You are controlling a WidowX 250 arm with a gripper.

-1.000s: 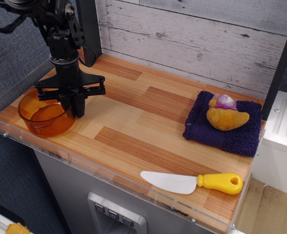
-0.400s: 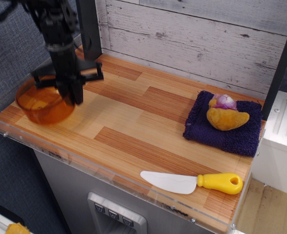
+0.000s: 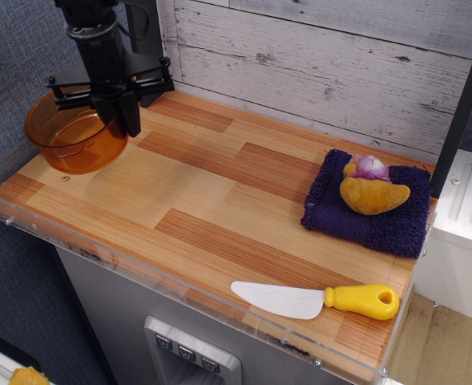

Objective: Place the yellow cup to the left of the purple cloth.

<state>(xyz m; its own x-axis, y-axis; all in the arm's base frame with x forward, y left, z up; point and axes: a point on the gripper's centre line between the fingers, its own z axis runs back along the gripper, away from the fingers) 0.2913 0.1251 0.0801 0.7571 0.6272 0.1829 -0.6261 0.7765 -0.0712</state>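
Note:
The yellow cup (image 3: 69,138) is a wide translucent amber pot, held off the wooden tabletop at the far left. My gripper (image 3: 122,122) is shut on the cup's right rim, fingers pointing down. The purple cloth (image 3: 372,208) lies flat at the right side of the table, far from the cup, with a yellow-brown plush toy (image 3: 372,192) sitting on it.
A white knife with a yellow handle (image 3: 316,300) lies near the front edge at the right. A clear acrylic lip (image 3: 139,273) runs along the table's front and left edges. A whitewashed plank wall (image 3: 316,56) stands behind. A dark post (image 3: 460,104) rises at the right.
My gripper has lifted the yellow cup off the table and carried it up and slightly back. The cloth, toy and knife have not moved.

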